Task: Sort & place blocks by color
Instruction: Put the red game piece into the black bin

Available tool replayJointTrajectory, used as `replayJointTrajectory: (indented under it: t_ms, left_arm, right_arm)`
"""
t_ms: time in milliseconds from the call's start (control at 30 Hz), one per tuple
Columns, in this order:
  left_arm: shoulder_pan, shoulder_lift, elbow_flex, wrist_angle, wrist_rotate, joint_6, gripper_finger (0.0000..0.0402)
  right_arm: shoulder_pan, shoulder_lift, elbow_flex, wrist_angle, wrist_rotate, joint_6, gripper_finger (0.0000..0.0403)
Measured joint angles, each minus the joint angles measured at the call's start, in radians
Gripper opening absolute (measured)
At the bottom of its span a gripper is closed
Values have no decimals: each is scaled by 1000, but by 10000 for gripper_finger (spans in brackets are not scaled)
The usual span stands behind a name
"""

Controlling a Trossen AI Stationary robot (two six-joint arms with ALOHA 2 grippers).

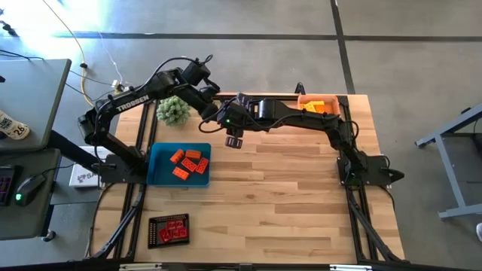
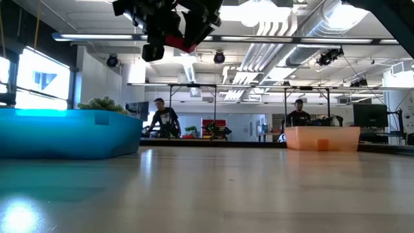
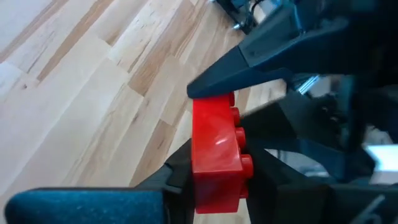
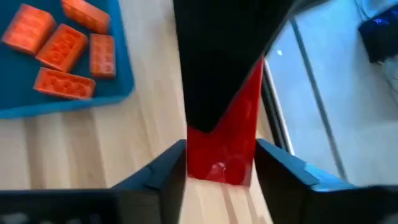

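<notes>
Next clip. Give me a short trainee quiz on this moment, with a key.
1. True or false: the small red studded plastic brick is lying loose, with no gripper on it.
2. Which tray is nearest the fuzzy green ball-shaped plant? A: the blue plastic tray. B: the black tray. C: the orange tray.
3. Which gripper is plainly shut on the red brick?

Key
1. False: it is held up in the air above the table.
2. A.
3. The left gripper.
</notes>
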Motion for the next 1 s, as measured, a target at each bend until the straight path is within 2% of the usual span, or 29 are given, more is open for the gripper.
replayJointTrajectory:
  t_ms: [133,233,367,533,900,1000]
  left_arm:
    - [-28,0,0,-35,-54,54,71]
    - [-45,-2,0,-97,-130,88,69]
    - [-66,-19,0,-185,-239,134,71]
    - [-102,-72,0,-278,-325,163,69]
    - [-250,-208,-1,-434,-323,159,69]
    - [-303,-260,-44,-439,-320,128,70]
  right_arm:
    - [3,0,0,9,-32,-1,227]
    - [7,0,-1,-8,-51,20,250]
    - [15,0,1,-49,-66,81,256]
    - [30,0,1,-88,-70,172,258]
    - [63,0,1,-96,-71,282,259]
    - [70,0,1,-96,-71,303,259]
